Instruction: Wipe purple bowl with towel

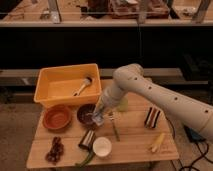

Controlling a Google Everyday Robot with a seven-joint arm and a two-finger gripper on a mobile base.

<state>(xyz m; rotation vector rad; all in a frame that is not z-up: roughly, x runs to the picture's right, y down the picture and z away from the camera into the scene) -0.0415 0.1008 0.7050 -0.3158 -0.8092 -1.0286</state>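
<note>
Judging wiping not yet begun: my gripper (100,108), clenched on the small grey-blue cloth towel (99,121), is moving in the air, well above the glossy dark purple bowl (85,115); scrubbing remains.

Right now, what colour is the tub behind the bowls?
Yellow tub, camera view. Gripper holds towel well above purple bowl.

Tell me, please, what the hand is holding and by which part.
The hand, well above the purple bowl, grips the towel by its top.
</note>
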